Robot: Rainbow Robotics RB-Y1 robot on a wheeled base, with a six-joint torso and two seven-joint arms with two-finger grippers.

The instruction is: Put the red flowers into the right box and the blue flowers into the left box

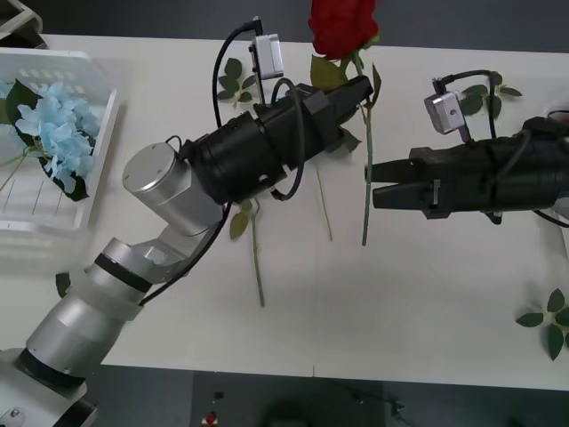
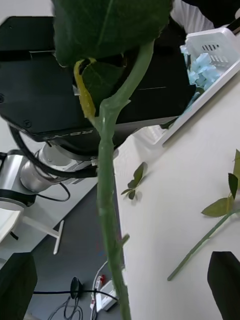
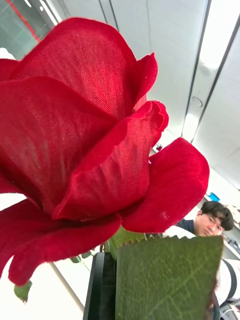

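Holding red rose (image 1: 342, 27) in closed left gripper (image 1: 364, 89); right gripper (image 1: 372, 182) open around stem; blue flowers (image 1: 58, 133) already in left box (image 1: 84, 62); rose not boxed yet

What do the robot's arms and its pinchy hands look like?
Each arm ends in a chunky black part. The left arm has shiny silver round joints and thin black cables looping to a small white-grey camera box. The left gripper is black. The right gripper is black too, with pointed fingers and its own little camera box.
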